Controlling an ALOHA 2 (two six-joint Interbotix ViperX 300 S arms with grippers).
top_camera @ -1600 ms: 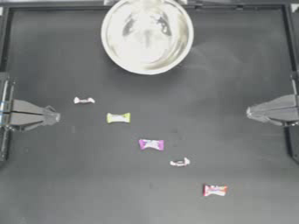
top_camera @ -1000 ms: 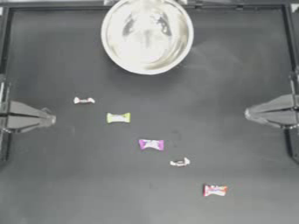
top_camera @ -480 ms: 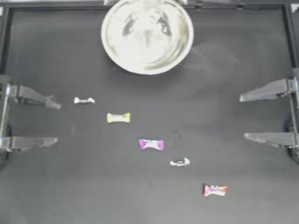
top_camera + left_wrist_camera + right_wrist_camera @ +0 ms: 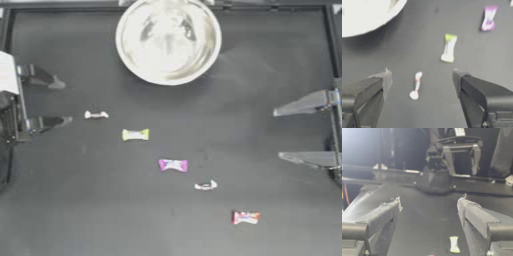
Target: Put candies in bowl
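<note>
The bowl (image 4: 167, 41) is big, round and shiny, white and silvery inside. It sits at the far edge of the dark table (image 4: 87, 210), in the middle. No candy is in it.

5 little candies lie on the table in a slanted row, from near the left arm down toward the near right side. Each one looks like a tiny bow tie with twisted ends. First comes a white candy (image 4: 96, 115) with a bit of red on it. Next is the yellow-green candy (image 4: 135, 134). Then the purple-pink candy (image 4: 173, 165). After it is a second white candy (image 4: 206, 185). Last is the red-orange candy (image 4: 246, 217), the one farthest from the bowl. None of them touch each other.

The left gripper (image 4: 57, 101) is at the left side of the table with its jaws wide apart and nothing in them. In the left wrist view the first white candy (image 4: 415, 85) lies on the table between the 2 jaws, apart from both.

The right gripper (image 4: 284, 134) waits at the right side, well away from the candies. Its jaws are spread wide too, and hold nothing.
</note>
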